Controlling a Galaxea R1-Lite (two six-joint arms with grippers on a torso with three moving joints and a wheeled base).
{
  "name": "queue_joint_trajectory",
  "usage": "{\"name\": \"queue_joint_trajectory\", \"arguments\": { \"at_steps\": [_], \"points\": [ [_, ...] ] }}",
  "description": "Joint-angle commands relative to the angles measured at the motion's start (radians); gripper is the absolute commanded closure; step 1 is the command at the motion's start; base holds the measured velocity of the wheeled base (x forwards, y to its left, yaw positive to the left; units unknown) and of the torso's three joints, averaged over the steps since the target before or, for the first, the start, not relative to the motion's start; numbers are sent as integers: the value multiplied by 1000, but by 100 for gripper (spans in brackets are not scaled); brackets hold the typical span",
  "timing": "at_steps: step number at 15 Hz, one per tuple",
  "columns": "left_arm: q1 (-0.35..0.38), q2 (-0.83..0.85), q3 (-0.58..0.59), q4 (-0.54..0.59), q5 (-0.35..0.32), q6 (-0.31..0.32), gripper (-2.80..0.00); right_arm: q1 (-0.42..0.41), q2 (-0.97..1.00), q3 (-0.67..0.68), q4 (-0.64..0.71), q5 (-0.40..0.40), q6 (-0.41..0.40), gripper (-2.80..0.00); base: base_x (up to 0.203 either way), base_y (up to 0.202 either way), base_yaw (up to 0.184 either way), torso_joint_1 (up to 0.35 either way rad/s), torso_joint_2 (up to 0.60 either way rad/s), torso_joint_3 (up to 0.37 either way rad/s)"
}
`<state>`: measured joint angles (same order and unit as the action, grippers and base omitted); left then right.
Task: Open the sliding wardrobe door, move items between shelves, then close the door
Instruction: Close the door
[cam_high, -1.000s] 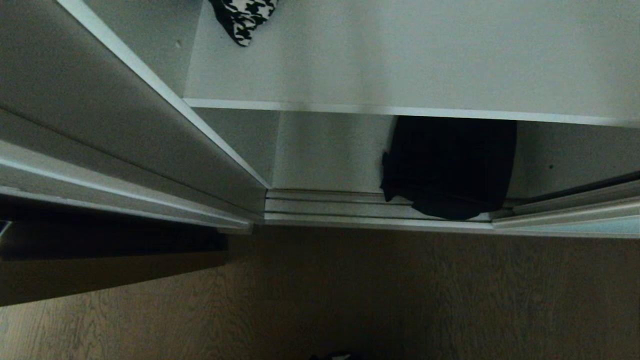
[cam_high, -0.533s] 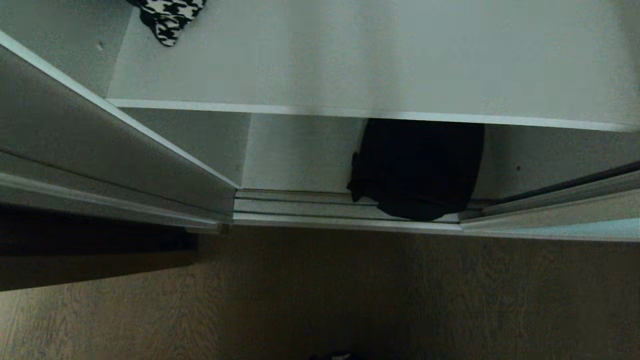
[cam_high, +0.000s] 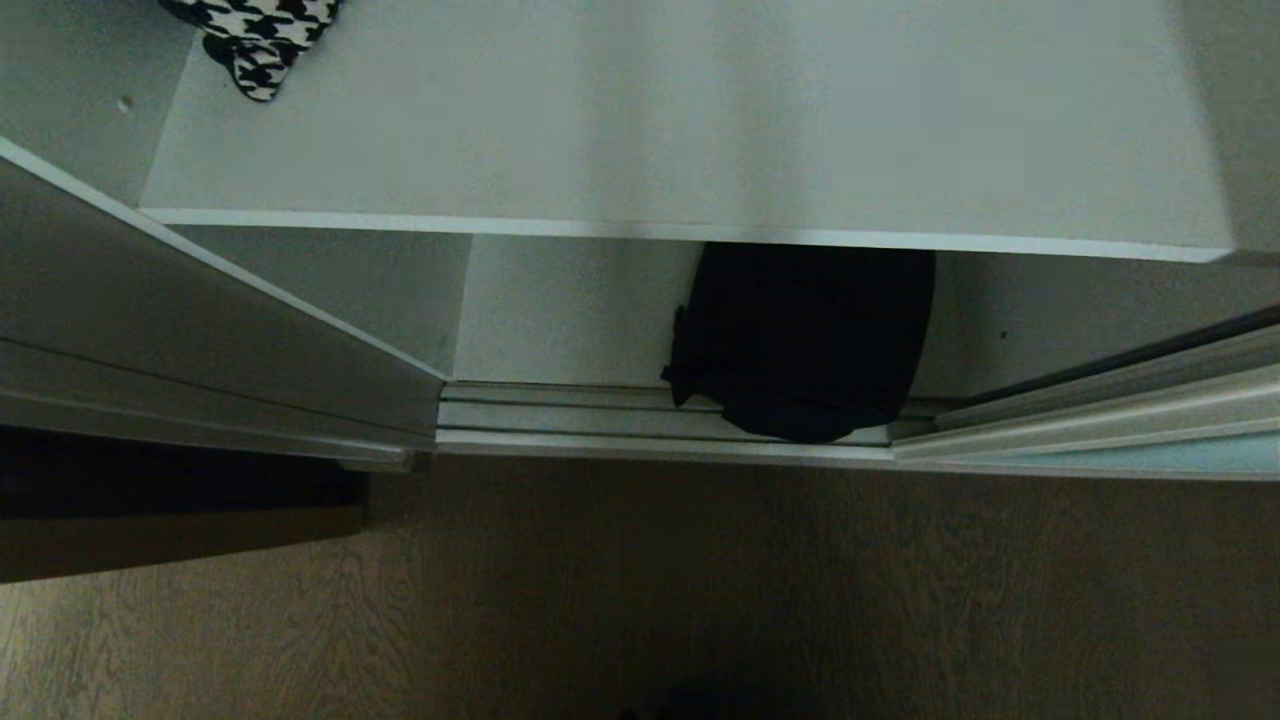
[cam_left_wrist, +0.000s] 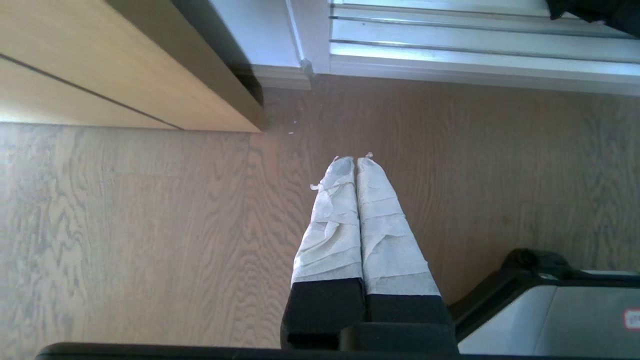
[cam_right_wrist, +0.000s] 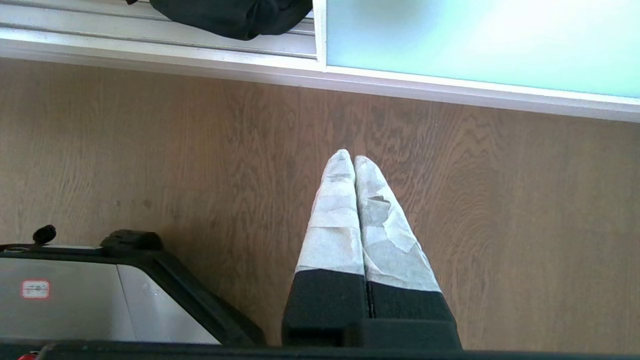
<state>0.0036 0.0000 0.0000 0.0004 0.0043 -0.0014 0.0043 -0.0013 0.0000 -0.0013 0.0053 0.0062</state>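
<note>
Head view, looking down into the open wardrobe. The black fabric item (cam_high: 800, 340) lies on the wardrobe's bottom level beneath the white shelf (cam_high: 660, 228), its front edge spilling onto the floor track (cam_high: 560, 420). A houndstooth cushion (cam_high: 255, 45) rests at the far left of that shelf. The sliding wardrobe door (cam_right_wrist: 475, 40), pale aqua glass in a silver frame, stands slid to the right, its edge just beside the black item. Both arms hang over the wood floor (cam_high: 640, 590): left gripper (cam_left_wrist: 356, 161) and right gripper (cam_right_wrist: 348, 156), each with taped fingers pressed together and empty. A light wood-grain door (cam_left_wrist: 100, 75) stands to the left.
</note>
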Motion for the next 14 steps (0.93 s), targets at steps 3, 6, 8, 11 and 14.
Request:
{"name": "queue_joint_trajectory", "arguments": {
  "at_steps": [3,6,8,11,14],
  "points": [
    [-1,2,0,0,0,-2,0,0,1,0,0,1,0,0,0,0,0,0,-1,24],
    [-1,2,0,0,0,-2,0,0,1,0,0,1,0,0,0,0,0,4,3,158],
    [-1,2,0,0,0,-3,0,0,1,1,0,1,0,0,0,0,0,2,-1,194],
    [-1,2,0,0,0,-3,0,0,1,0,0,1,0,0,0,0,0,6,0,205],
    [-1,2,0,0,0,-4,0,0,1,0,0,1,0,0,0,0,0,1,2,204]
  ]
}}
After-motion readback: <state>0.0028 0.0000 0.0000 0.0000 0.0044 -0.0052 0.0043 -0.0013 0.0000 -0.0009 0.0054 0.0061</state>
